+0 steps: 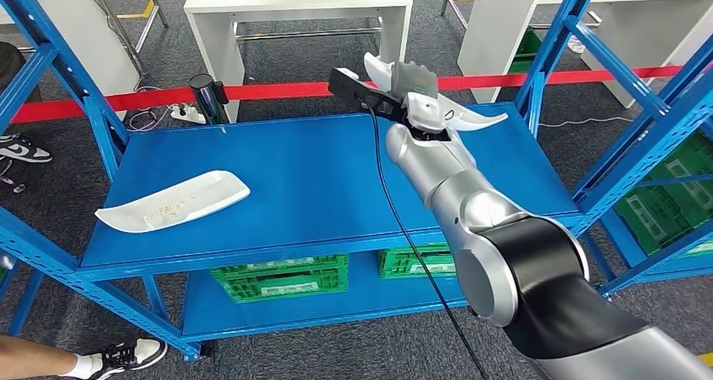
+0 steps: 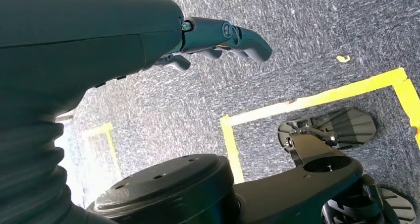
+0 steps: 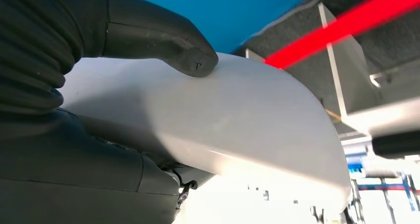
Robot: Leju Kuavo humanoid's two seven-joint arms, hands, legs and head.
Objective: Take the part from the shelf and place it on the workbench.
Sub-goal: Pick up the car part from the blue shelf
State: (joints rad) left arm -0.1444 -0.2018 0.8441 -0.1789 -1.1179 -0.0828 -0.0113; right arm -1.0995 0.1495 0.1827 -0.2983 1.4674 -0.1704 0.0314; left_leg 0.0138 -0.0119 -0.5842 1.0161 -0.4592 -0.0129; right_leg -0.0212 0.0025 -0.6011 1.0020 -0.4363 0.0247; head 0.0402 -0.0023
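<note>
Head view: right hand grips a white part over the shelf's far edge, fingers mostly hidden; left wrist view: left hand hangs loosely curled, empty.

Left hand fingers curled, grey carpet, yellow floor tape

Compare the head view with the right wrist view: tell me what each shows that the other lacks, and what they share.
Head view alone: the whole blue shelf, a second white part lying at its left side, green crates on the lower level, white tables beyond, and a person's shoe.

Right wrist view alone: the thumb pressing on the held white part, seen close.

Both: the right hand gripping the held white part, the blue shelf surface, and the red belt stretched beyond the shelf.
</note>
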